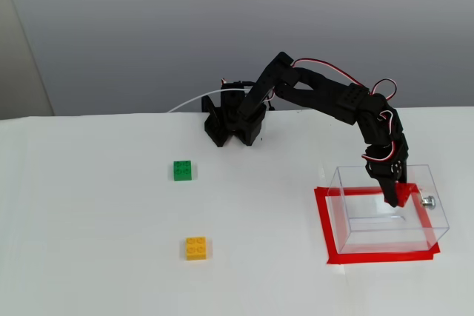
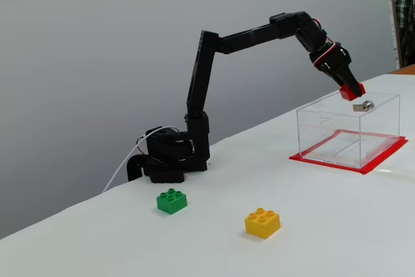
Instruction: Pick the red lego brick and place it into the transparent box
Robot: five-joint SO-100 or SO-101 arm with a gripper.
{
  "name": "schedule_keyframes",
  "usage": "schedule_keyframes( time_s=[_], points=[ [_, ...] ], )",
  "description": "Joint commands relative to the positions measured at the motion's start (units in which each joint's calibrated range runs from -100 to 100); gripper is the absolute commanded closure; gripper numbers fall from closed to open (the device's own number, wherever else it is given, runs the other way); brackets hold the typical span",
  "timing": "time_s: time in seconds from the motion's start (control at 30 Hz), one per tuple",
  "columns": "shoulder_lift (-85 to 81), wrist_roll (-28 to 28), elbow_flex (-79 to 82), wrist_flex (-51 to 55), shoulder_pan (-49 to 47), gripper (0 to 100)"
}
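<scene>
Above the open top of the clear box (image 2: pixel 348 135), the jaws (image 2: pixel 351 90) are clenched on the red brick (image 2: pixel 352 91), holding it in the air just over the rim. Box stands on the white worktop (image 2: pixel 311 225) inside a red tape rectangle (image 2: pixel 382 158); silver knob (image 2: pixel 367 105) on one wall. Side-on fixed view shows the brick clear of the box. Higher fixed view shows the brick (image 1: pixel 403 196) only partly, past the jaws (image 1: pixel 394 196). Green brick (image 1: pixel 182 170) and yellow brick (image 1: pixel 195 248) lie well apart from the box.
</scene>
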Motion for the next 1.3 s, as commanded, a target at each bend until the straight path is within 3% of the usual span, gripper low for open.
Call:
schedule_keyframes(
  time_s=[0.0,0.13,0.4,0.83,1.27],
  points=[
    [-0.5,-0.2,-1.5,-0.1,-0.2,71],
    [-0.5,-0.3,-1.5,-0.3,-0.2,61],
    [-0.9,-0.3,-1.4,0.0,-0.2,60],
    [-1.6,-0.2,-1.5,5.5,-0.3,99],
    [-9.9,-0.2,-0.5,6.6,2.3,99]
  ],
)
